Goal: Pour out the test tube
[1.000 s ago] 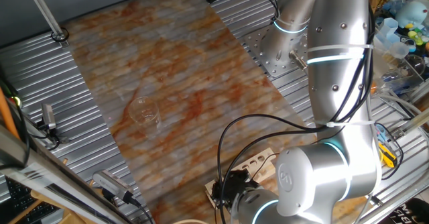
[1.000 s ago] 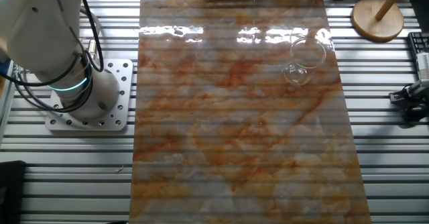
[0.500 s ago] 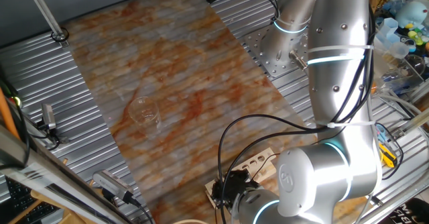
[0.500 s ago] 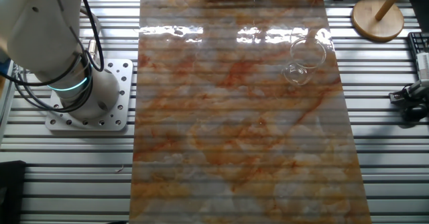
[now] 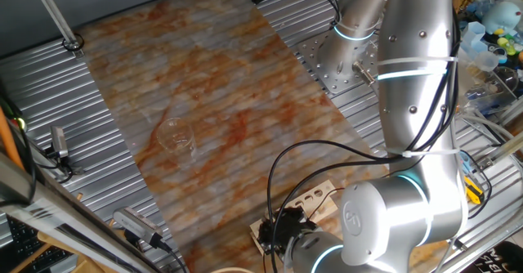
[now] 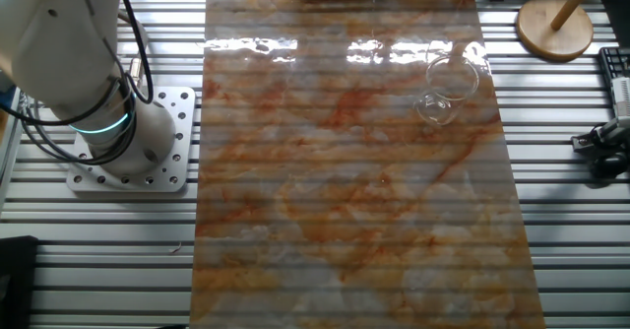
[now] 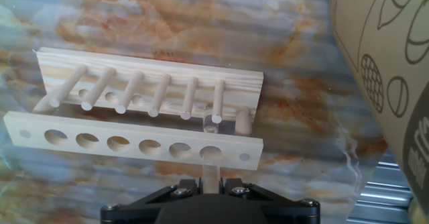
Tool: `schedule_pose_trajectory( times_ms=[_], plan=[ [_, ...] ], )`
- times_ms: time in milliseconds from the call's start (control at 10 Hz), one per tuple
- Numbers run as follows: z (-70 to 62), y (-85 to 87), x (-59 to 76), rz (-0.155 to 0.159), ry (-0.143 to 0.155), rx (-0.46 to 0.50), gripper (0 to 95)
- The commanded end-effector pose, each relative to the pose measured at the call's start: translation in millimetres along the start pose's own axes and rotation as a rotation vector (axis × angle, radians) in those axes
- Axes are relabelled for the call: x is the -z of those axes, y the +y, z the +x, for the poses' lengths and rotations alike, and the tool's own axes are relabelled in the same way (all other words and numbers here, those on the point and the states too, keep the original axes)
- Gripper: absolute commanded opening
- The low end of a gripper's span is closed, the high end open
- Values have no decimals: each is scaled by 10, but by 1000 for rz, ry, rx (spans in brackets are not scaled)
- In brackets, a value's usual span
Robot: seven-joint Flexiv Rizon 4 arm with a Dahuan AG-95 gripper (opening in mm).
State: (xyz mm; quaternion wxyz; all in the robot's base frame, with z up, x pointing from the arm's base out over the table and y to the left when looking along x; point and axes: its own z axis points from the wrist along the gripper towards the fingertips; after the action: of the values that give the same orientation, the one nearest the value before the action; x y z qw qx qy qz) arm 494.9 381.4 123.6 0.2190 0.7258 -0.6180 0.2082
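Hand view: claw (image 7: pixel 210 181) closed on the test tube (image 7: pixel 210 150), its two fingers pressed against the tube's upper end; the tube hangs straight down through the rightmost hole of the wooden rack (image 7: pixel 141 143) directly below the claw. Rack sits on the marbled bench (image 7: pixel 201 36), its row of pegs just beyond the tube. From the fixed views, the glass beaker (image 5: pixel 176 134) stands well away from the claw, out on the open bench.
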Motion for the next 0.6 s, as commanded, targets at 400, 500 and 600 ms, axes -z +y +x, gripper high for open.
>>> schedule_pose_trajectory(
  times_ms=[400,500,600],
  plan=[
    [-8,5,-15,14,5,-10,0],
    [-11,5,-20,16,5,-10,0],
    [-15,6,-25,17,5,-13,0]
  ],
)
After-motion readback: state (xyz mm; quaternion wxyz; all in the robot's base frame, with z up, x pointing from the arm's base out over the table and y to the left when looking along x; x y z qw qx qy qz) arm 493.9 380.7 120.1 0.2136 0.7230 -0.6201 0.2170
